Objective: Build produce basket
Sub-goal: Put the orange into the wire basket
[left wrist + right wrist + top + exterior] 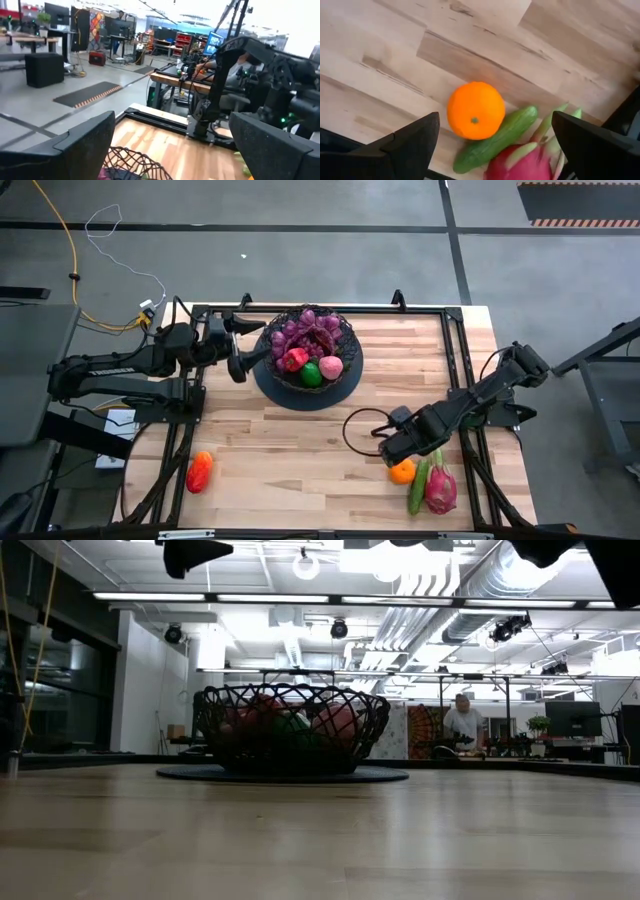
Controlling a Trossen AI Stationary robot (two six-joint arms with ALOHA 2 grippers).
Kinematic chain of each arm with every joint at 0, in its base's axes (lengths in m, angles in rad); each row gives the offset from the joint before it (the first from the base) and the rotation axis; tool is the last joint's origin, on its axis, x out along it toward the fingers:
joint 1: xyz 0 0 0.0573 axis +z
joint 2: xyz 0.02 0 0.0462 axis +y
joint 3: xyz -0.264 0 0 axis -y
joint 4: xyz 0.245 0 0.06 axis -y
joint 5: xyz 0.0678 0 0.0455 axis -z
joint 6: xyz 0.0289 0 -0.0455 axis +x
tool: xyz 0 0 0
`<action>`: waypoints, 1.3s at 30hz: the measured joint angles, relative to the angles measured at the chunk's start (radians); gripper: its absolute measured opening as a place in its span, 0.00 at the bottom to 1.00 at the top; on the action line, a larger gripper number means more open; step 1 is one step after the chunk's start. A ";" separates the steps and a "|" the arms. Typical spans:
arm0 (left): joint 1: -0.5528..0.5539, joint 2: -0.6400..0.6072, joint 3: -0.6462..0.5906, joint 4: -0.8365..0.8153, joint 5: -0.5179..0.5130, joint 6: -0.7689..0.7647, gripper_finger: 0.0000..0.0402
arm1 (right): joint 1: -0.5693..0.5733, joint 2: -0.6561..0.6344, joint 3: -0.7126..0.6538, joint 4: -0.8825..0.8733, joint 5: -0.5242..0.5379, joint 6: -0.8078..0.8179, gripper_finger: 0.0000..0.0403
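Observation:
The black wire basket sits on a dark round mat at the table's far middle. It holds purple grapes, a red fruit, a green fruit and a pink fruit. The low view shows the basket too. My left gripper hangs open just left of the basket, with the basket rim below its fingers. My right gripper is open above the near right of the table. The orange, cucumber and dragon fruit lie together on the wood under it, untouched.
A red-orange fruit lies at the table's near left. A black cable loop hangs over the wood beside my right gripper. Black frame rails run along the table's edges. A person stands far off in the room.

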State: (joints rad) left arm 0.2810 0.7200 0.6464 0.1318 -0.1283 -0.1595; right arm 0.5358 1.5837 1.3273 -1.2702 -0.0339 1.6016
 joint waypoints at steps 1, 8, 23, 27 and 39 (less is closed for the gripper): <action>0.000 0.000 0.000 0.000 -0.001 -0.014 0.94 | 0.000 0.000 0.000 -0.004 0.003 -0.010 0.93; 0.000 0.000 0.000 0.000 0.012 -0.071 0.94 | 0.039 0.000 0.000 -0.029 -0.041 -0.003 0.93; 0.000 0.000 0.000 0.013 -0.025 -0.178 0.94 | 0.046 -0.051 -0.211 0.338 -0.046 0.210 0.93; 0.000 0.000 0.000 0.029 -0.041 -0.138 0.94 | 0.052 -0.056 -0.261 0.369 -0.059 0.318 0.93; 0.000 -0.001 0.000 0.026 -0.041 -0.112 0.94 | 0.084 -0.002 -0.264 0.417 -0.102 0.561 0.93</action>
State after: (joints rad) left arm 0.2810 0.7193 0.6464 0.1579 -0.1692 -0.2713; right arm 0.6202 1.5822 1.0637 -0.8529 -0.1355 2.1631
